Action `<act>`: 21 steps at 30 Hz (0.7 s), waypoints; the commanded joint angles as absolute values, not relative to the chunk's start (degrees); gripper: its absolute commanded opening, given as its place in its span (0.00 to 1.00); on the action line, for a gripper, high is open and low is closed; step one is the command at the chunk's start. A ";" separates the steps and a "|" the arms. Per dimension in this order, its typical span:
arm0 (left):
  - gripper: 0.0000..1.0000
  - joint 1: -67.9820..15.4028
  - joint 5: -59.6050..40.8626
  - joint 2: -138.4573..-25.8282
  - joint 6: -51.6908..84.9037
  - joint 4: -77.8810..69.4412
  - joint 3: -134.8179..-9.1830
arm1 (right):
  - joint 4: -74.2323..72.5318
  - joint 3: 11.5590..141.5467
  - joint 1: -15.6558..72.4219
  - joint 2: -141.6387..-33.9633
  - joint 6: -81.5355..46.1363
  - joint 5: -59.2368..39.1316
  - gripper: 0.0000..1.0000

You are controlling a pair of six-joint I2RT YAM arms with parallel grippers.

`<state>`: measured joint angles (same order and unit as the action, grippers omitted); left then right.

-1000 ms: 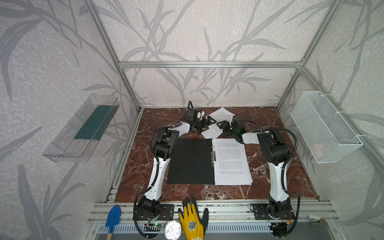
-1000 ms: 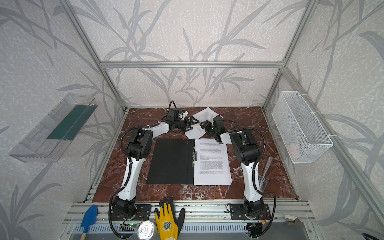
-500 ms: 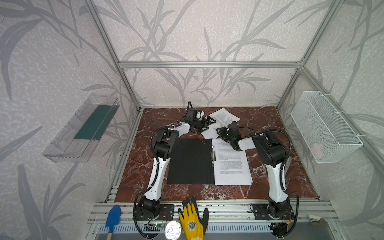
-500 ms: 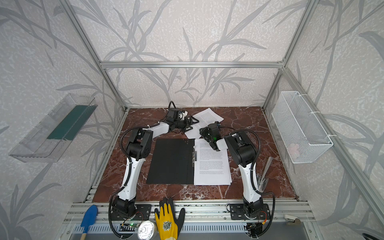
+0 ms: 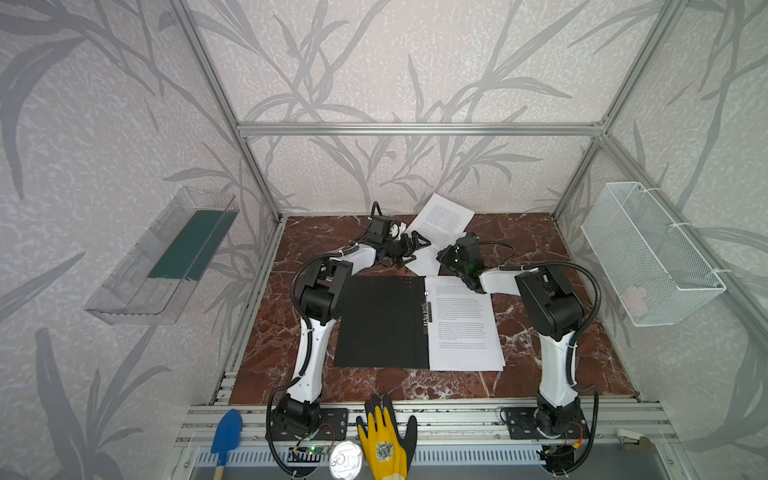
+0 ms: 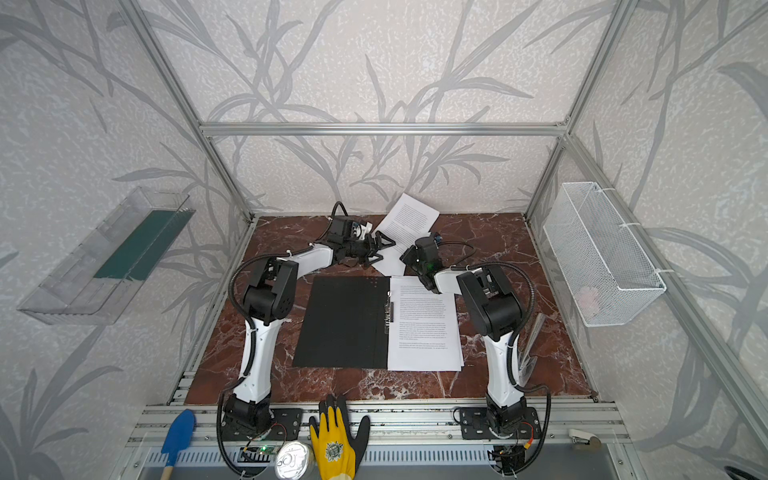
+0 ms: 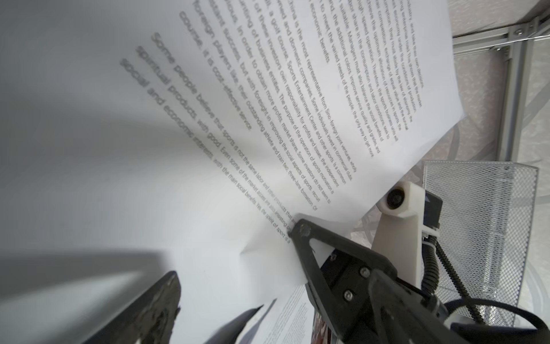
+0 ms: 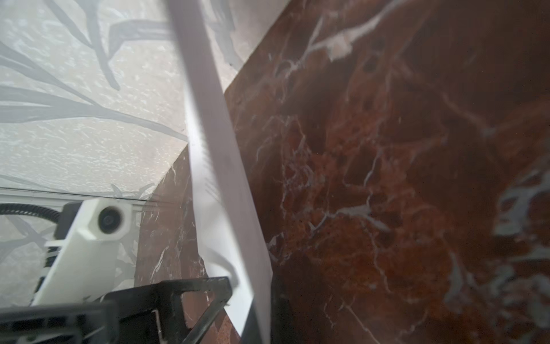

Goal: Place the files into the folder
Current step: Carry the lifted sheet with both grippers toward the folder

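Observation:
The black folder [image 5: 382, 322] [image 6: 345, 322] lies open flat on the marble table, and several printed files [image 5: 465, 324] [image 6: 424, 328] lie stacked on its right half. Behind it one white sheet [image 5: 442, 222] [image 6: 411, 218] stands tilted up toward the back wall. My right gripper [image 5: 444, 255] [image 8: 250, 297] is shut on that sheet's [image 8: 226, 208] lower edge, which shows edge-on between the jaws. My left gripper [image 5: 415, 245] [image 7: 235, 262] stands open close against the same sheet [image 7: 208, 119], gripping nothing.
A white wire basket [image 5: 648, 253] hangs on the right wall. On the left wall a clear tray [image 5: 124, 291] holds a dark green panel [image 5: 191, 245]. A yellow glove [image 5: 384, 440], a blue trowel [image 5: 226, 428] and a tin can [image 5: 345, 459] lie on the front rail.
My right gripper has closed on the back sheet's edge and raised it, so the sheet that lay flat now tilts up toward the wall. The left gripper has stayed open in place.

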<state>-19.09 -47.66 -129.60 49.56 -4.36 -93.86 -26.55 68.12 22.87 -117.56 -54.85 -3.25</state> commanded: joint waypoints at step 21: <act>0.99 -24.46 -16.98 -67.45 42.91 -2.53 -57.43 | 11.89 82.52 32.51 -87.23 -25.57 -9.48 0.00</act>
